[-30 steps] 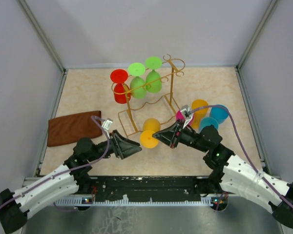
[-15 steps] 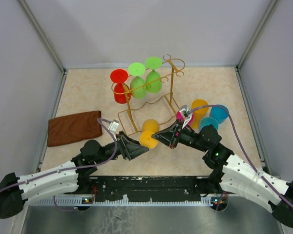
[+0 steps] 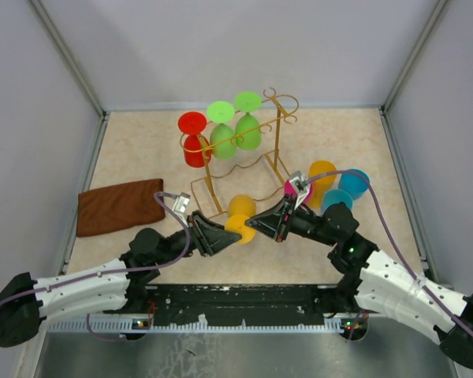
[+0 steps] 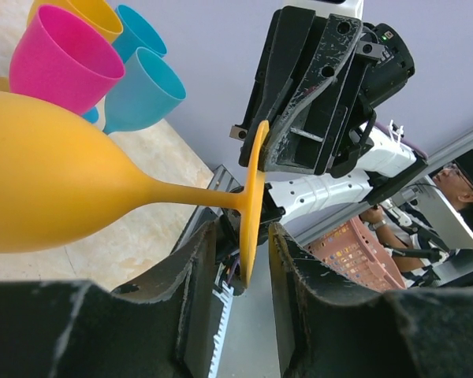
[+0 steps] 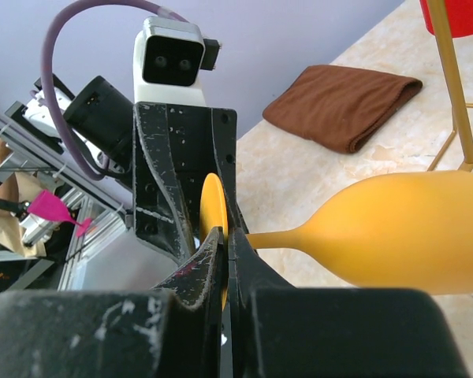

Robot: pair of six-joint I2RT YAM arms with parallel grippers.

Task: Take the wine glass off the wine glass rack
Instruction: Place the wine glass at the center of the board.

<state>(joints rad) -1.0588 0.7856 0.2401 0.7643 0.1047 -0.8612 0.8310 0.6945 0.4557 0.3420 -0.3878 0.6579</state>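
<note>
We've got the wine glass rack (image 3: pixel 244 153) mid-table, twd the back, w/ three hanging glasses (image 3: pixel 222 132) on its left side. A cloth (image 3: pixel 118 206) lies left of it, nr the edge of the table (image 3: pixel 142 150); cups (image 3: pixel 339 189) cluster to its right. In front of the rack, the wine glass (image 3: pixel 241 209) is sideways btwn left gripper (image 3: pixel 233 234) & right gripper (image 3: pixel 254 223), foot twd us.

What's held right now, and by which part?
The right gripper is shut on the orange wine glass, pinching the edge of its round foot. The left gripper is open, its fingers straddling that foot.
</note>
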